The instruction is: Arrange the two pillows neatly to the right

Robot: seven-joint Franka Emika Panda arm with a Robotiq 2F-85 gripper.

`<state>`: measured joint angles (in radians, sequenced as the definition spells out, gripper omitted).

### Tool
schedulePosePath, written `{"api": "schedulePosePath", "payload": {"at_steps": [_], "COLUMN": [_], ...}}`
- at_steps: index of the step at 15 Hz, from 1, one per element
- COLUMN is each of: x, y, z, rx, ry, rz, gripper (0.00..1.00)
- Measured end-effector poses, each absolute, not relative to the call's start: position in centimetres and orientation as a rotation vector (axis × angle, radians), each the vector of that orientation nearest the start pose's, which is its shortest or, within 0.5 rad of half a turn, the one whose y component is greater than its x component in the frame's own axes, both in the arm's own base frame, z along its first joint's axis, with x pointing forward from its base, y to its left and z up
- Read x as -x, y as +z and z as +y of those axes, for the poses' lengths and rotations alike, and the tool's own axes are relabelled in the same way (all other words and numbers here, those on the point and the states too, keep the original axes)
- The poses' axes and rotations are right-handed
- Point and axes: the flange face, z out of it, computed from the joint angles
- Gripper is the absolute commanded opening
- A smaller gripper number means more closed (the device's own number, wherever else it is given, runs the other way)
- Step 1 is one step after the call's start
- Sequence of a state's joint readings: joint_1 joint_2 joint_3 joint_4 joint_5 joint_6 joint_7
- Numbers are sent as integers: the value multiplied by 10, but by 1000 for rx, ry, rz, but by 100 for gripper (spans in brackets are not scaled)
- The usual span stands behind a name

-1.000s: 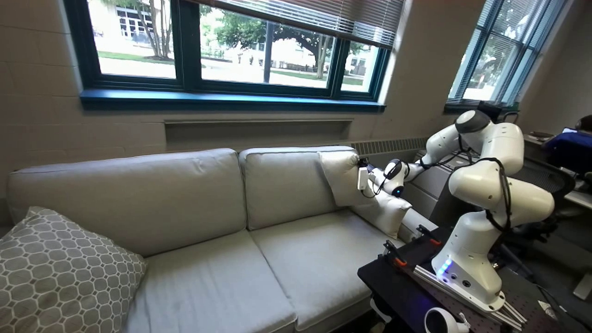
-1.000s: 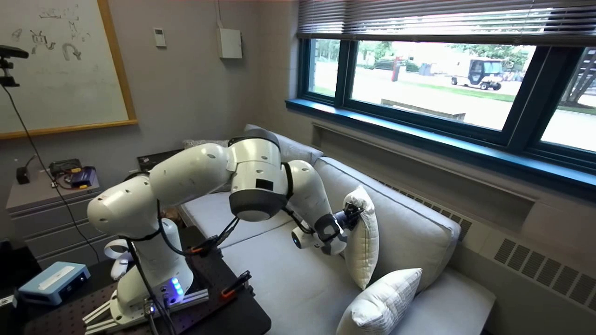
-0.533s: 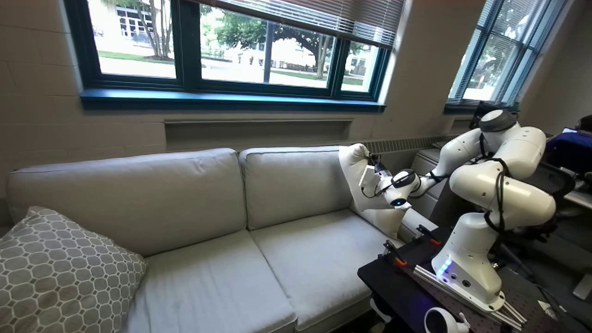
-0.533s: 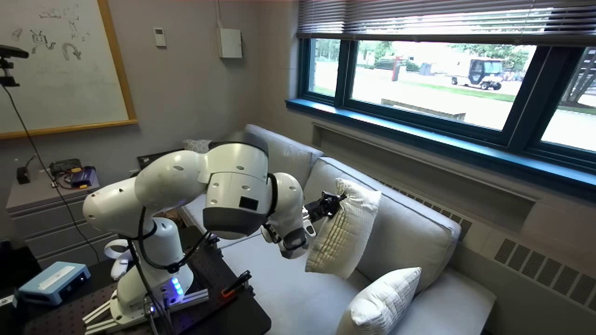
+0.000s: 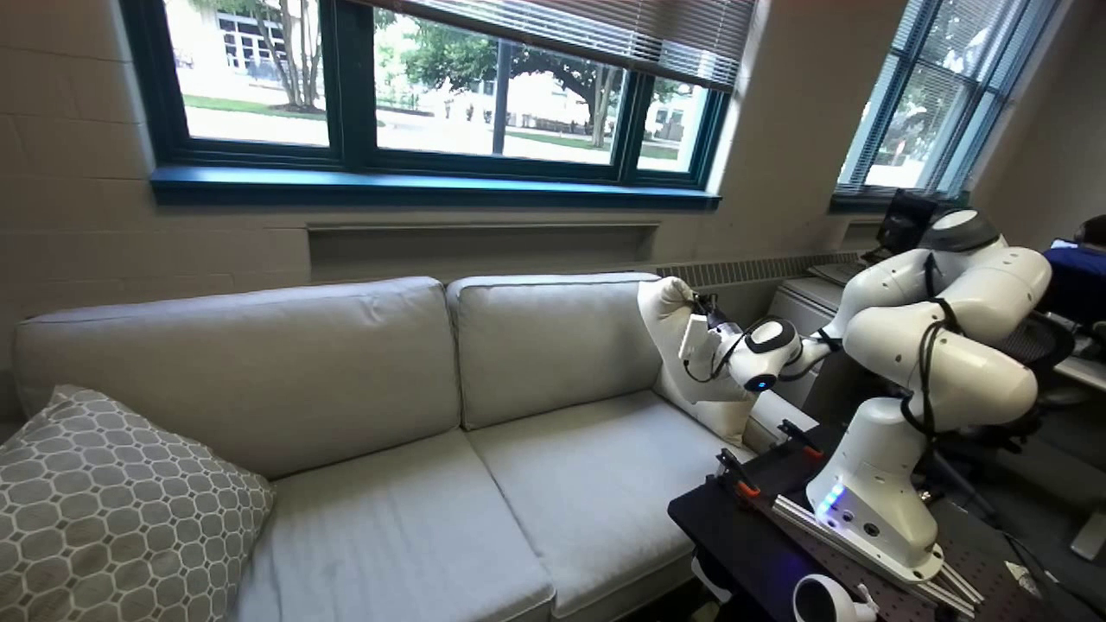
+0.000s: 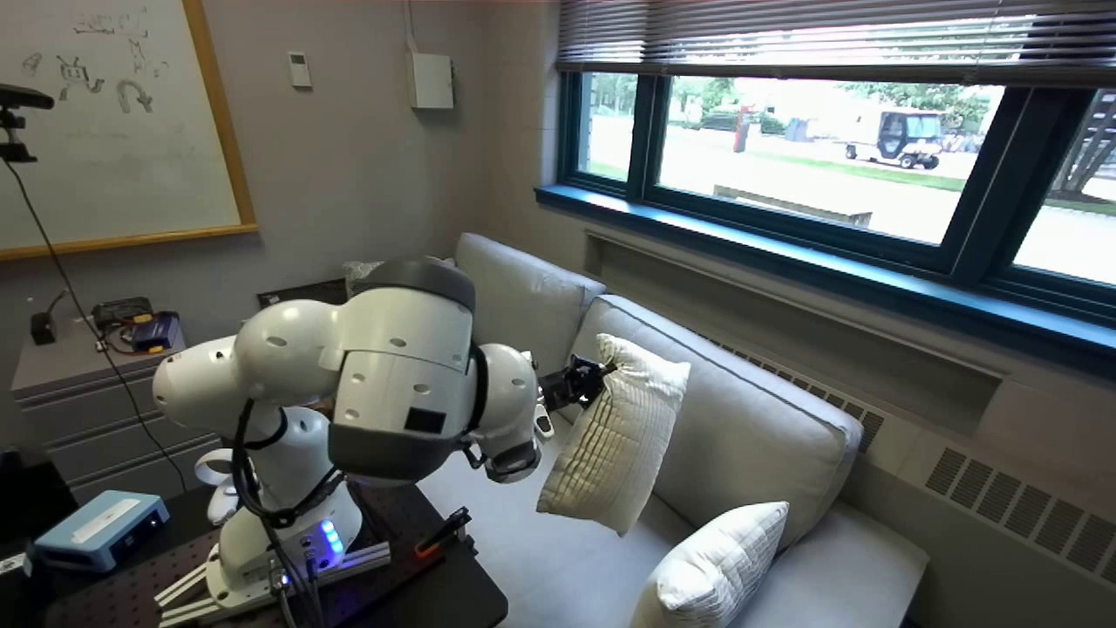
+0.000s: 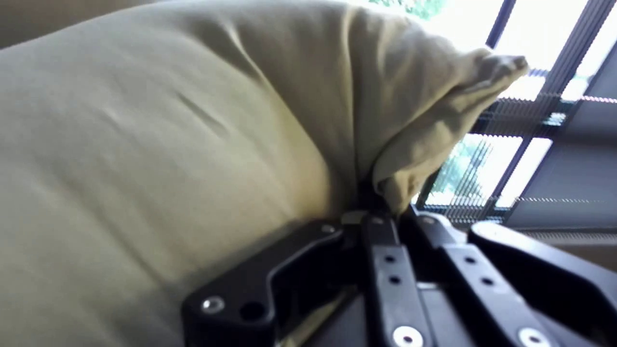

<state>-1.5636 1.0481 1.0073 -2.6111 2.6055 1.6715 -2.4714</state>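
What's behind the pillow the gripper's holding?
In both exterior views, the sofa back cushion shows behind the held pillow; in an exterior view, also part of the second pillow, the rest hidden. Anything else directly behind is covered.

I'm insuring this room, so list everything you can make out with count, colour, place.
Windows: at least 2, blue-framed, walls
Blinds: at least 2, grey, over windows
Sofa: 1, off-white, below larger window
Patterned cushion: 1, grey-white, one sofa end
Loose pillow: 1, cream, opposite sofa end
Gripped pillow: 1, cream, before sofa back
Vents: several, grey, behind sofa
Whiteboard: 1, white, wall
Wall boxes: 2, pale, beside whiteboard
Drawer cabinet: at least 1, grey, below whiteboard
Table: 1, black, beside sofa
Clamps: at least 2, black-orange, table edge
Controller: 1, white, on table
Box: 1, blue, apparently on table
Cart: 1, white, outdoors
Robot arm: 1, white, on table
Claw: 1, black, shut on gripped pillow
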Motion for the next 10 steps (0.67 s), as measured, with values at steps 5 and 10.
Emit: {"api": "schedulePosePath", "payload": {"at_steps": [5, 10], "x": [-425, -422], "y": [72, -31], "z": [-113, -205], "rx": [1334, 1553], "ry": [-1378, -1238], "rz": [1373, 1542], "gripper": [4, 4]}}
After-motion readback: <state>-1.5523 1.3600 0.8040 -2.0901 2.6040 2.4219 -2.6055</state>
